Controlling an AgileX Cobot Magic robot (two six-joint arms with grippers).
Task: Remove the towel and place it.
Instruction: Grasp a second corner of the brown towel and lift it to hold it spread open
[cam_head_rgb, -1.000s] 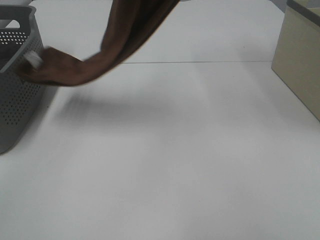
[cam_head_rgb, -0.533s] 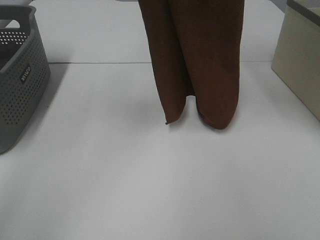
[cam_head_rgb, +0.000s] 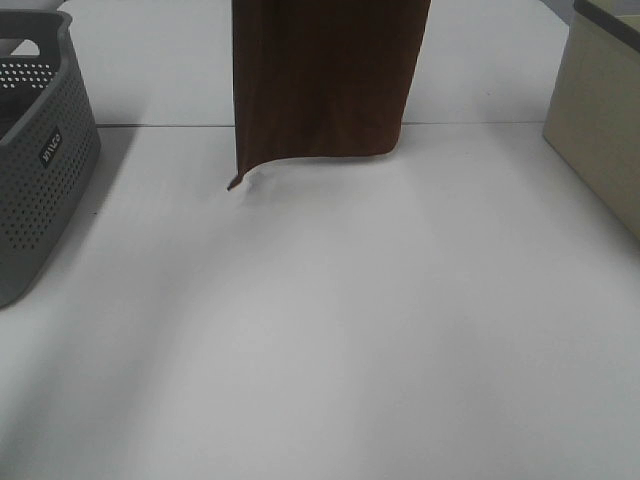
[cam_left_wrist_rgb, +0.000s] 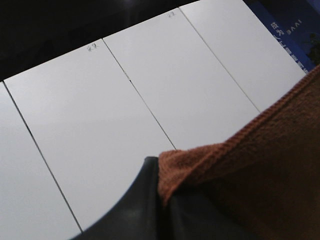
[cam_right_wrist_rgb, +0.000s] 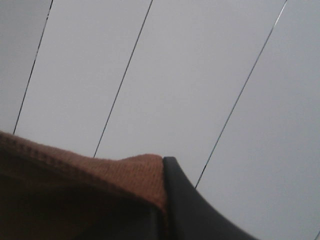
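Towel (cam_head_rgb: 325, 80), just unfurled, hangs flat over the tabletop (cam_head_rgb: 330, 330), left hand (cam_left_wrist_rgb: 159, 175) and right hand (cam_right_wrist_rgb: 165, 175) clamping its corners, ready for laying.

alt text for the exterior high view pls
A dark reddish-brown terry towel hangs from above the frame over a white table, lower edge close to the surface. A grey perforated plastic basket stands at left, a beige box at right.
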